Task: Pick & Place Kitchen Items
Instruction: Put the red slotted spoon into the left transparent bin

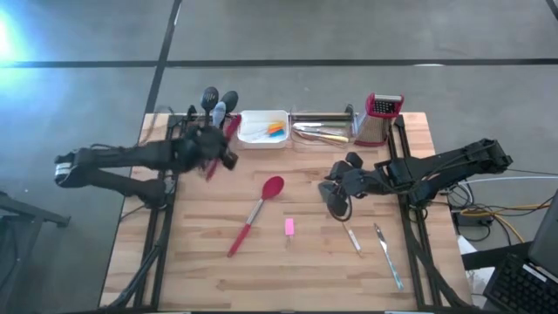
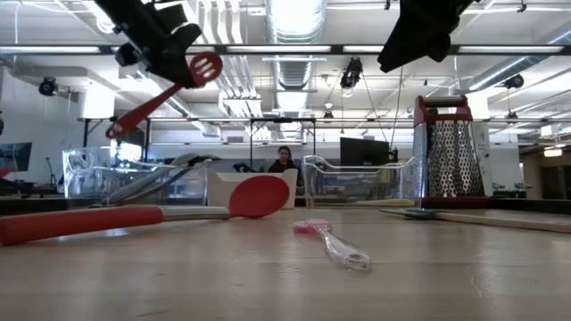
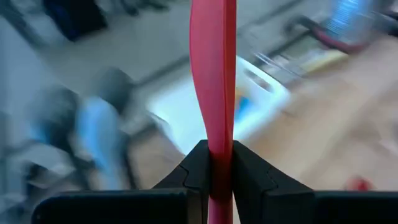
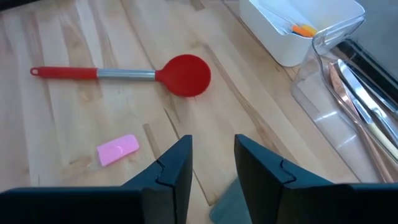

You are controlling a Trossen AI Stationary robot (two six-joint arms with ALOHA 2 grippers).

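Clamped in our left hand (image 3: 210, 180), a red spatula (image 3: 213, 81) is travelling. Our right hand (image 4: 212, 163) is hovering spread; red spoon (image 4: 124, 74), pink block (image 4: 118, 150) and knives (image 1: 352, 237) are still waiting.

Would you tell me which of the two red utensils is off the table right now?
The red slotted spatula, clamped by its handle in the left gripper and held up in the air. The other, the red spoon, lies flat on the wooden table.

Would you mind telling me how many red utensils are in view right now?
2: a red spoon lying mid-table, and a red slotted spatula held aloft in the left hand near the table's back left. Others may hide in the containers.
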